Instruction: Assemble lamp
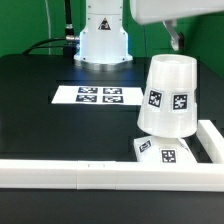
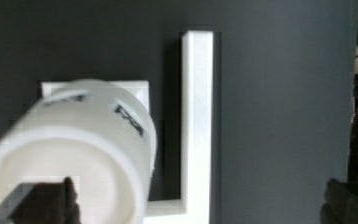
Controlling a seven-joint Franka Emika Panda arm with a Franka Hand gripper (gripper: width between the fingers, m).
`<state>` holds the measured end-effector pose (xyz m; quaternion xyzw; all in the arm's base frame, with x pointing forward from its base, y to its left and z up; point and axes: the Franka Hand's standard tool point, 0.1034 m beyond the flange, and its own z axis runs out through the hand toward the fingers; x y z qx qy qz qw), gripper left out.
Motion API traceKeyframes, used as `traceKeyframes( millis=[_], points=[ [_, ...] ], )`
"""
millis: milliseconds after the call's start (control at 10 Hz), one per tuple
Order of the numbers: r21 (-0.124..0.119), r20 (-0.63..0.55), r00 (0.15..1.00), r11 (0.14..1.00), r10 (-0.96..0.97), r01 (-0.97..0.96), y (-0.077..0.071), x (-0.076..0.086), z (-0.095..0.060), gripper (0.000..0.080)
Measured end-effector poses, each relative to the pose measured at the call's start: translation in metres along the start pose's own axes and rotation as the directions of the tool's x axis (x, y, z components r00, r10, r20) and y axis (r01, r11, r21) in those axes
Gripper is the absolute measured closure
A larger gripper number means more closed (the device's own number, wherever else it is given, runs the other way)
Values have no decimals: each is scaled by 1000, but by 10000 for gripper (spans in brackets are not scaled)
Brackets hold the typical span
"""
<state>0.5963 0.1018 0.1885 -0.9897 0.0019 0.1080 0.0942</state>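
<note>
The white tapered shade [image 1: 168, 95] stands wide end down on the slope-sided square base [image 1: 165, 151] at the exterior view's right, its tags facing the camera. The bulb is hidden. My gripper [image 1: 175, 42] hangs just above the shade's top, apart from it. In the wrist view the shade [image 2: 78, 150] fills the near part of the picture, and a corner of the base [image 2: 137, 90] shows behind it. The gripper [image 2: 197, 205] is open wide and empty. One dark fingertip [image 2: 43, 200] overlaps the shade's rim and the other [image 2: 354, 200] stands far to the side.
A long white rail [image 1: 100, 172] runs along the front edge and turns up the exterior view's right side [image 1: 214, 135], close beside the base; it also shows in the wrist view [image 2: 199, 110]. The marker board [image 1: 98, 96] lies mid-table. The arm's white pedestal [image 1: 104, 40] stands behind.
</note>
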Motion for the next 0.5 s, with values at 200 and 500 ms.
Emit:
traceKeyframes(
  millis=[200, 500],
  points=[
    [1, 19, 1000, 1000, 2, -2, -4, 2, -15, 103],
    [-2, 21, 1000, 1000, 6, -6, -7, 2, -13, 101]
  ],
)
